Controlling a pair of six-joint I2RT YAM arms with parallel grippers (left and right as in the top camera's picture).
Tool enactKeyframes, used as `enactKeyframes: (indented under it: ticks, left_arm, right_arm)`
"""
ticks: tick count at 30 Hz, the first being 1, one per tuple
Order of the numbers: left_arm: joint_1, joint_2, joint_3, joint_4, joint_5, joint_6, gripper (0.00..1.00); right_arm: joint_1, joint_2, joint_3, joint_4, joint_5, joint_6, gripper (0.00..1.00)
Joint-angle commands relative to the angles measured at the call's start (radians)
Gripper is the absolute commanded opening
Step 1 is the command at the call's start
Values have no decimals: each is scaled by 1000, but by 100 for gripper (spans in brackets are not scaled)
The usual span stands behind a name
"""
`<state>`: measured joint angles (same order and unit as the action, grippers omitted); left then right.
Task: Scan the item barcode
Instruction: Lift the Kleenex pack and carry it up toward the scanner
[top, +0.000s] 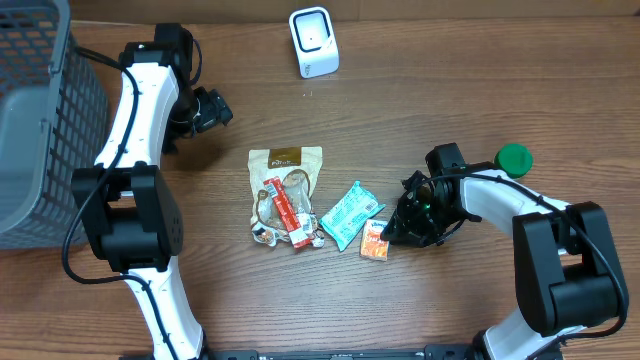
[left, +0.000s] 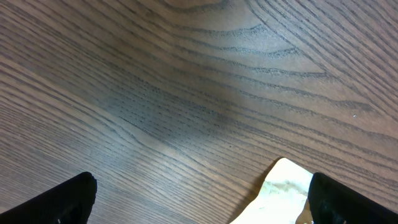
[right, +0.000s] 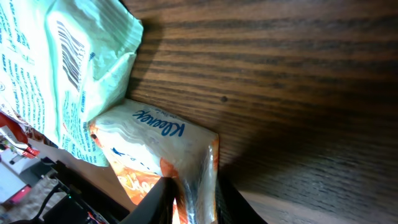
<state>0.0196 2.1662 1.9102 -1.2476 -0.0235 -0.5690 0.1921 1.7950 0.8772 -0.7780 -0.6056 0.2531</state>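
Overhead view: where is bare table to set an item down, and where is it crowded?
Free: between the scanner and the green lid, and along the near edge below the pouch. Crowded: the middle, where pouch, teal packet and tissue pack sit close, with the right gripper shut on the tissue pack.

1. Kleenex tissue pack (top: 375, 243): small, soft film wrap, orange below and whitish on top, with blue "Kleenex" script on the pale face. It sits right of centre on the wood table (top: 450, 100), one side against a teal packet (top: 350, 215). One end is pinched between the right gripper (right: 189, 196) fingers.
2. Barcode scanner (top: 313, 42): white, boxy, upright at the far edge, well apart from the pack.
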Motion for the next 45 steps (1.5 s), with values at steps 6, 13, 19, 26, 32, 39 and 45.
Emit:
enactKeyframes:
  ticks: [6, 13, 19, 26, 32, 39, 45]
  left_arm:
    - [-7, -16, 16, 0, -10, 12, 100]
    - [-7, -16, 16, 0, -10, 12, 100]
    - [-7, -16, 16, 0, -10, 12, 100]
    - [-8, -16, 16, 0, -10, 12, 100]
    - [-7, -16, 16, 0, -10, 12, 100]
    - [-7, -16, 16, 0, -10, 12, 100]
    - [-7, -16, 16, 0, -10, 12, 100]
  right_arm:
    - [0, 21, -31, 14, 64, 3, 4]
    - [-86, 15, -20, -40, -394, -339, 4]
    - [-204, 13, -20, -183, -615, -612, 4]
    - [-240, 13, -21, -236, -888, -773, 4]
    - [-240, 13, 10, -201, -964, -751, 4]
    - [-240, 13, 78, -301, -964, -752, 4]
    - [-240, 13, 174, -405, -964, -752, 4]
